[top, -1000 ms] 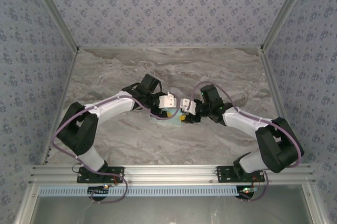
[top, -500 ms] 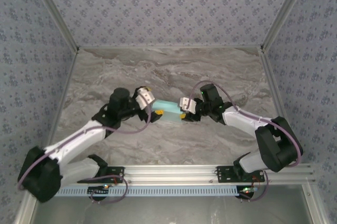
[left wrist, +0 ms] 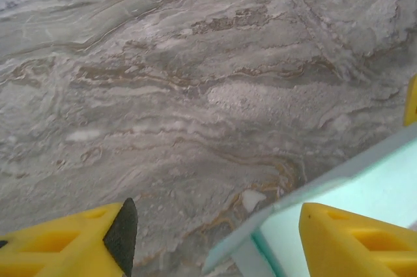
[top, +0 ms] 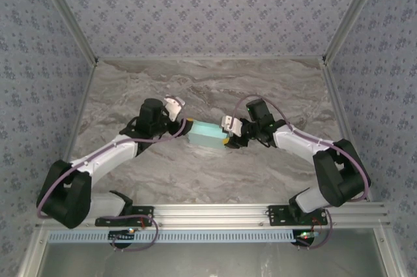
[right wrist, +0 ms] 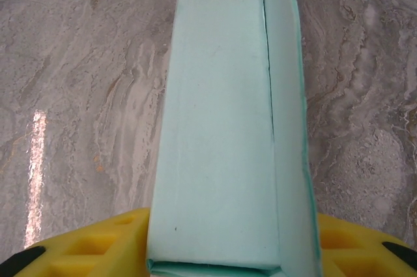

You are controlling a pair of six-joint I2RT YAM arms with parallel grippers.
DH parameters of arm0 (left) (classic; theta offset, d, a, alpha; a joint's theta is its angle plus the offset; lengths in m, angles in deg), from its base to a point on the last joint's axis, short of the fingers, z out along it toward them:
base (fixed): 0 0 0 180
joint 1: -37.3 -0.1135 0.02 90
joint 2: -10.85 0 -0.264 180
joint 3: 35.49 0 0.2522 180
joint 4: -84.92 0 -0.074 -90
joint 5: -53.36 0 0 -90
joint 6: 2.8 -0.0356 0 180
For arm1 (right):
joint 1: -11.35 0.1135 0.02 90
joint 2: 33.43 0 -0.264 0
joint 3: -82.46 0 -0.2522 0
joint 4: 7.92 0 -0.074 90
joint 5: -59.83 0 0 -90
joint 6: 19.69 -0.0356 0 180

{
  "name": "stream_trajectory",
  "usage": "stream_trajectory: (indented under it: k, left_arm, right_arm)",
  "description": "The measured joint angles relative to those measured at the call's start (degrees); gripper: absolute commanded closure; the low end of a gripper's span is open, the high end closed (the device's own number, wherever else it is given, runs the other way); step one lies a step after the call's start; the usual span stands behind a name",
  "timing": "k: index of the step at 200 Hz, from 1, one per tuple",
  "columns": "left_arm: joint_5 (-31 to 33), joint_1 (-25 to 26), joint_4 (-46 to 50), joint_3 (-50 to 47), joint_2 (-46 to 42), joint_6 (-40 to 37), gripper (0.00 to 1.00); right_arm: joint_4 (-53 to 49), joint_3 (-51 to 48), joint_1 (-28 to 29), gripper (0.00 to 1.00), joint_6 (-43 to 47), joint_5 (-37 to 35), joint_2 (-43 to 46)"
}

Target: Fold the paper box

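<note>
Both arms meet over the paper box (top: 207,135), a closed pale blue carton lying mid-desk (top: 195,88).

The right gripper (top: 225,139) has its yellow fingers (right wrist: 85,246) clamped on either side of the box's near end, and a seam runs along the top face. The left gripper (top: 185,121) sits at the opposite end with its fingers (left wrist: 78,241) spread apart. One corner of the box pokes into the gap beside one of those fingers.
</note>
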Motion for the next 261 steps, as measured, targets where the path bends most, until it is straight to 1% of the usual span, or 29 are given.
stream_trajectory:
  k: [12, 21, 29, 45, 52, 65, 79, 105, 132, 148, 157, 171, 203, 216, 231, 261]
  left_arm:
    - [-2.1, -0.1, 0.3, 0.9, 0.5, -0.9, 0.49]
    - [-3.6, -0.1, 0.7, 1.2, 0.6, -1.9, 0.59]
    - [-5.2, -0.2, 1.4, 1.6, 0.9, -2.9, 0.62]
    - [-7.7, -0.2, 3.1, 2.8, 2.1, -3.8, 0.62]
    - [-8.5, -0.2, 4.0, 3.3, 2.6, -4.3, 0.59]
    - [-9.5, -0.2, 5.1, 3.7, 3.1, -5.3, 0.49]
    - [-10.5, -0.6, 6.1, 3.8, 3.2, -5.8, 0.48]
    - [-13.0, -2.2, 6.3, 3.6, 3.3, -6.0, 0.52]
    - [-15.4, -3.7, 4.2, 2.0, 3.9, -6.0, 0.56]
    - [-15.9, -3.8, 4.2, 1.5, 4.1, -6.0, 0.65]
    - [-15.8, -3.8, 4.2, 1.4, 4.1, -5.9, 0.72]
    - [-15.7, -4.3, 4.2, 1.4, 4.1, -5.0, 0.77]
    - [-15.7, -4.9, 4.2, 1.4, 4.0, -3.6, 0.78]
    - [-15.8, -4.9, 4.2, 1.4, 4.0, -3.2, 0.79]
    - [-15.7, -4.9, 4.3, 1.4, 4.0, -2.4, 0.83]
    - [-15.6, -4.8, 4.2, 1.5, 4.1, 1.3, 0.82]
  right_arm:
    - [-0.5, 0.3, 0.0, 0.5, -0.1, 0.0, -0.2]
    - [-0.9, 0.6, -0.1, 0.51, -0.3, 0.1, -0.3]
    - [-1.2, 0.8, -0.2, 0.51, -0.4, 0.1, -0.5]
    - [-1.7, 1.6, -0.3, 0.51, -0.7, 0.1, -1.1]
    - [-2.0, 1.9, -0.3, 0.51, -0.8, 0.1, -1.3]
    - [-2.5, 2.3, -0.3, 0.51, -0.8, 0.1, -1.5]
    - [-3.0, 2.5, -0.3, 0.51, -0.8, 0.1, -1.6]
    - [-3.9, 3.1, -0.4, 0.52, -0.8, 0.1, -1.9]
    - [-4.3, 3.9, -0.4, 0.52, -0.9, 0.1, -2.6]
    - [-4.4, 4.0, -0.4, 0.52, -0.9, 0.1, -2.7]
    - [-4.4, 4.0, -0.4, 0.52, -0.9, 0.1, -2.7]
    - [-4.5, 4.0, -0.4, 0.52, -1.0, 0.1, -2.7]
    - [-4.4, 4.0, -0.4, 0.52, -1.2, -0.3, -2.7]
    - [-4.4, 4.0, -0.3, 0.52, -1.4, -0.5, -2.7]
    - [-4.4, 4.1, 0.0, 0.52, -1.6, -0.9, -2.7]
    - [-4.3, 4.4, 0.7, 0.51, -2.7, -2.6, -2.7]
